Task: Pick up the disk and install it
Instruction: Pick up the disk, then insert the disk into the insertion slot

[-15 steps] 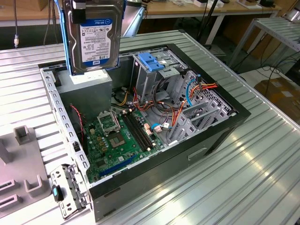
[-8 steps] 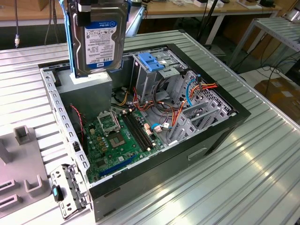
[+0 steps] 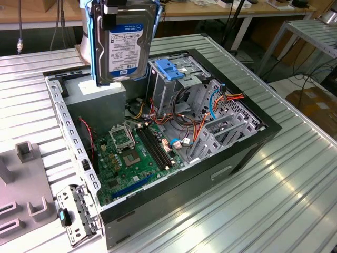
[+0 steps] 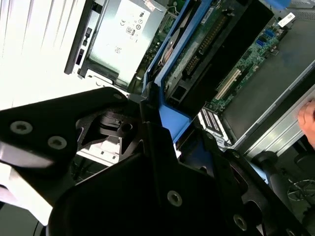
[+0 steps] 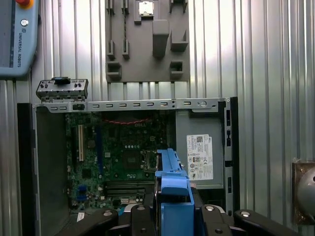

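Exterior view: flat, blue-railed metal disk [image 3: 124, 46]

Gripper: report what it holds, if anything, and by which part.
The gripper holds the disk, hanging upright over the open computer case; the jaws clamp its two flat faces at its upper end.

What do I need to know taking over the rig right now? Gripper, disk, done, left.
Gripper: shut on the disk, gripping it at its two flat faces.
Disk: held upright in the air above the open computer case, label facing the exterior camera.
Done: pickup.
Left: the install. The disk is not in the case yet. The metal cage with the blue handle sits to the exterior view's right of the disk, lower down.
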### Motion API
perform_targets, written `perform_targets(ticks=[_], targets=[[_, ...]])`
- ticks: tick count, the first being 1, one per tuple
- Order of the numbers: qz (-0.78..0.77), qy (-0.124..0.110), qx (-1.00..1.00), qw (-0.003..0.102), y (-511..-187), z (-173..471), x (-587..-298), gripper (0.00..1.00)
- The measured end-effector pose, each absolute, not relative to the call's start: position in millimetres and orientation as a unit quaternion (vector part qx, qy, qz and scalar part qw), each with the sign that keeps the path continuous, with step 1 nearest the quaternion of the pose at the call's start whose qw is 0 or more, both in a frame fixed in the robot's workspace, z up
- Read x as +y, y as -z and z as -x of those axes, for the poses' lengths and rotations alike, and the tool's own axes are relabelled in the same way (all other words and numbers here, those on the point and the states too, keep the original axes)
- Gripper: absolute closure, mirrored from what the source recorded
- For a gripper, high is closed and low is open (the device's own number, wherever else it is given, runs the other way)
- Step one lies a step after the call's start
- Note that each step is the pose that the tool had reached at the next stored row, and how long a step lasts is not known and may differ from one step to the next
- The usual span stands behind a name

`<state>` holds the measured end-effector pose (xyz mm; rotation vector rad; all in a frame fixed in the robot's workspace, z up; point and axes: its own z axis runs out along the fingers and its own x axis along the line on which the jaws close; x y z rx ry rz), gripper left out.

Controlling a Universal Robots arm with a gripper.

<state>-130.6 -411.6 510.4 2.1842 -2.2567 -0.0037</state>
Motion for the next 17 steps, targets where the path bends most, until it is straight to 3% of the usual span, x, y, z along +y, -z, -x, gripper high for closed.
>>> perform_targets(ticks=[17], targets=[[-0.695,0.001,-0.719,0.0,-510.4,130.3,-414.2,0.63]])
